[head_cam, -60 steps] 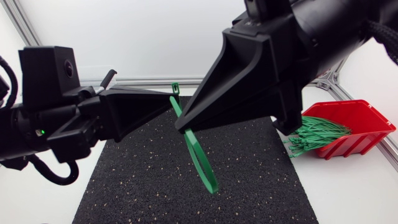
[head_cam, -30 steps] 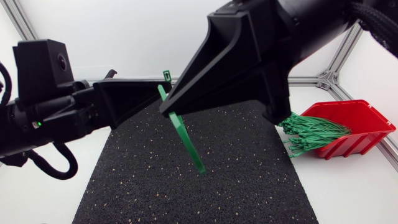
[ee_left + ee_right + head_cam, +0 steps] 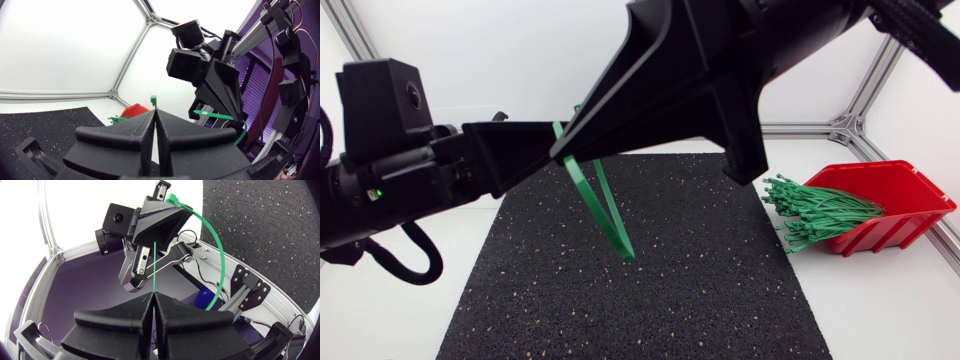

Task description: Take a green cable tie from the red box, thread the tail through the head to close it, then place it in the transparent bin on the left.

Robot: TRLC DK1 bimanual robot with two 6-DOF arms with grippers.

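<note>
Both end effectors meet above the black mat, well over the table, with one green cable tie shared between them.

The left end effector comes in from the left, its two wedge fingers pressed together. In the left wrist view the seam between them shows no gap, and the tie's square head stands up just past the fingertips, so this end effector is clamped on the head end.

The right end effector reaches down from the upper right, past the middle, and its tip lies just beside the left one's. Its fingers are also closed. In the right wrist view a thin straight run of the strap rises from the seam between them — gripped from both sides. From there the strap points up toward the underside of the left end effector.

Between the two grips the tie bows out. In the right wrist view it sweeps as a wide arc from the head, held at the left fingertips, round to the side of the right end effector. From above, the same slack hangs below both tips as a narrow loop whose lowest point is over the mat's middle. It does not touch the mat.

The red box sits at the table's right side, just off the mat, with a bundle of green ties spilling out of its open front — well apart from both end effectors.
</note>
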